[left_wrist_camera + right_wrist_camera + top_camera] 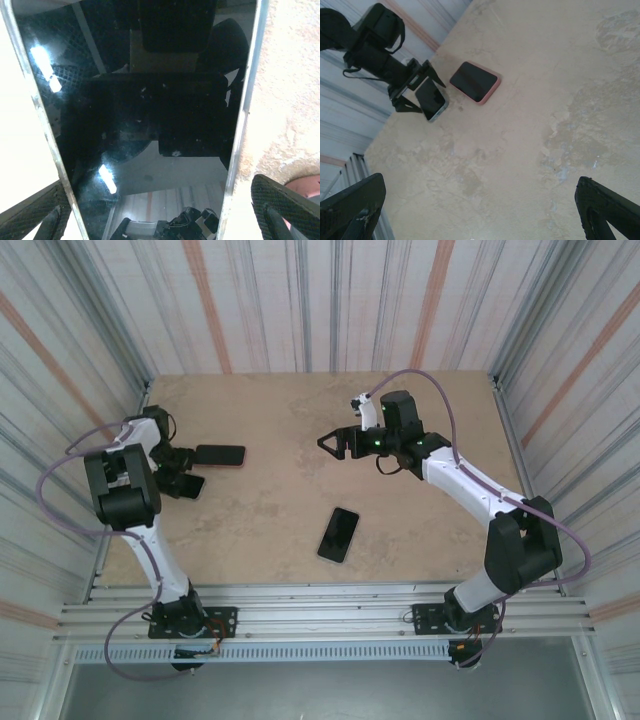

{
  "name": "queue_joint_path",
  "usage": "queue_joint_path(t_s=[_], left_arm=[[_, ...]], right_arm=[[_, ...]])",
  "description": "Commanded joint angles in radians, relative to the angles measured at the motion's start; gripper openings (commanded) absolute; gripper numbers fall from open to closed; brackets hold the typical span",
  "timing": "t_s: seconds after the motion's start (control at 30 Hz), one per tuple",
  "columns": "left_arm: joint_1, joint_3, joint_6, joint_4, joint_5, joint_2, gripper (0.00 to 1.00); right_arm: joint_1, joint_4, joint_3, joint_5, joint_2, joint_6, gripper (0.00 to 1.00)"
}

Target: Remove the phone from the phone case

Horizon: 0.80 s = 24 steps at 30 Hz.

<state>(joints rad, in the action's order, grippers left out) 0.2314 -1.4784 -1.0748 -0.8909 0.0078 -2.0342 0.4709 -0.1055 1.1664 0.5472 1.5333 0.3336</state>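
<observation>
The phone [150, 125] is lying flat on the tabletop [280, 410], just beside the pink phone case [488, 92] on the side facing the left arm, and it is looking free of it. I cannot tell whether the case's dark hollow is empty. The left claw [421, 94] is standing wide, gripping nothing and straddling the phone. One of its fingers [280, 202] is sitting between the phone's metal edge and the case. The right claw [479, 212] is also gaping wide and holding nothing, hanging well apart from the case on the opposite side.

The main risk is lying in the left claw's withdrawal. If it is pulling off at a slant rather than straight up, a ribbed pad could be catching the phone's rim and dragging or flipping it. The finger next to the case could also be shoving the case back against the phone. The glass is looking slick, so even a light nudge may be sending it skating. A second dark phone [338, 534] is lying well apart from the case and might be inviting a mistaken grab.
</observation>
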Motion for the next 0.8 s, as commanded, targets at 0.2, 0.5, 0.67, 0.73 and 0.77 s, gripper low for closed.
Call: queue_joint_path(t_s=[0.2, 0.5, 0.67, 0.73, 0.77], left_arm=[[0.013, -0.008, -0.029, 0.011, -0.008, -0.048, 0.83], [0.02, 0.073, -0.027, 0.068, 0.011, -0.036, 0.56], [0.023, 0.071, -0.004, 0.071, 0.015, 0.027, 0.44], [0.022, 0.07, 0.006, 0.068, 0.026, 0.054, 0.44], [0.022, 0.07, 0.008, 0.066, 0.029, 0.071, 0.44]], right_arm=[[-0.005, -0.007, -0.004, 0.004, -0.009, 0.028, 0.99], [-0.008, -0.013, -0.011, -0.003, -0.027, 0.042, 0.99], [-0.008, 0.011, -0.016, 0.005, -0.027, 0.07, 0.99], [-0.008, 0.031, -0.022, 0.011, -0.023, 0.089, 0.99], [-0.008, 0.045, -0.027, 0.017, -0.024, 0.101, 0.99]])
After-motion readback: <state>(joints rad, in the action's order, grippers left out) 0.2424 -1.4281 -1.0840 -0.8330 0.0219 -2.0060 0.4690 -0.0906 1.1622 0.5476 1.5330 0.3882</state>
